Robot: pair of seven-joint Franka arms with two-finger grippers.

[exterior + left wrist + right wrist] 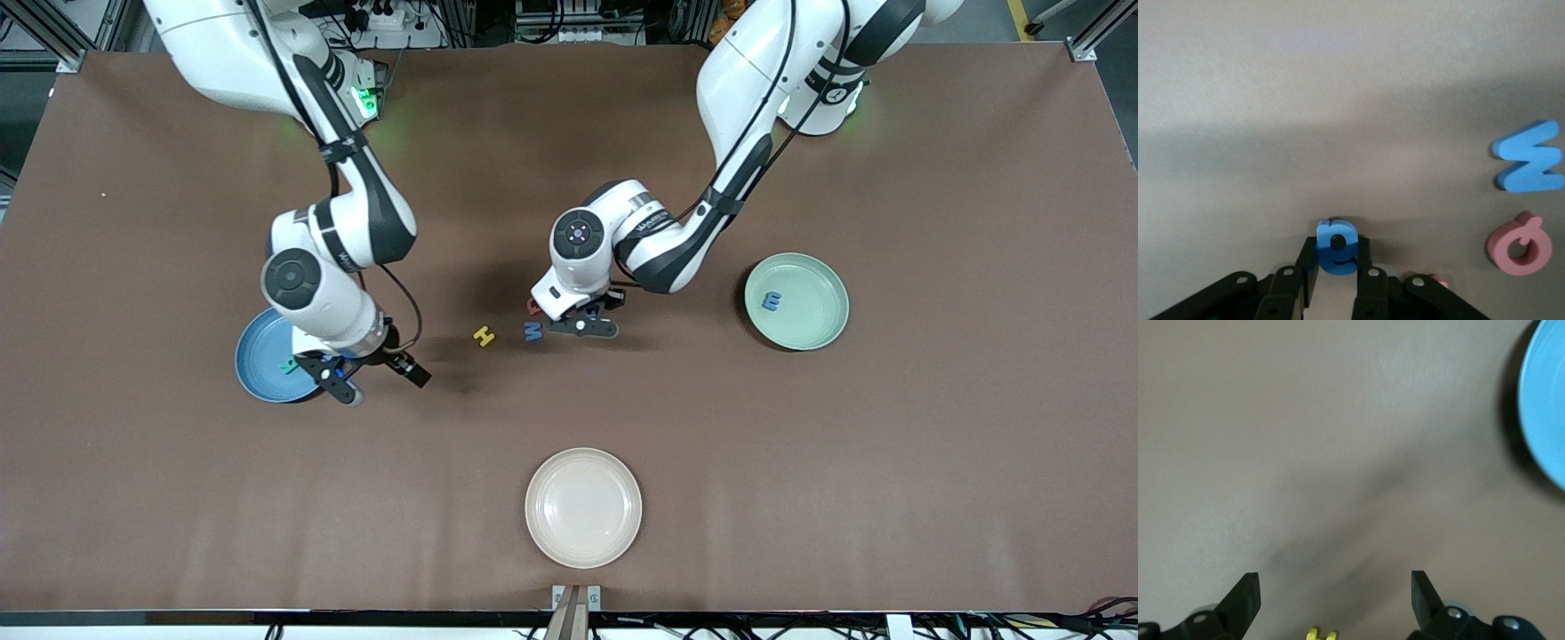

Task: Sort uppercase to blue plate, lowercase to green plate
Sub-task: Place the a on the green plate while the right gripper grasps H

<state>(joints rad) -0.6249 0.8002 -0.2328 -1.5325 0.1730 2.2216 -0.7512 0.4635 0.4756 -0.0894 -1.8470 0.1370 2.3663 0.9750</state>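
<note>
The blue a [1336,247] was the letter in play, held flat between the left gripper's [1336,277] fingers, which were closed against its outer edges, low over the table just beside the blue M [532,332].

Taking the front view from one side to the other: the blue plate [258,360] lay at the right arm's end, with a teal letter [287,364] on it, partly hidden. The right gripper [340,380] hung over bare table beside that plate, jaws wide apart and holding nothing. The yellow H [484,336] lay flat between the blue plate and the blue M, closer to the M. The red Q [1519,244] lay just beside the M. The green plate [818,331] sat well apart from the M, toward the left arm's end, already holding one blue letter [772,301].

The coming move probably turned on this: the green plate lay on the left arm's own side of the M, so the left arm was the nearer one to carry the a across.
</note>
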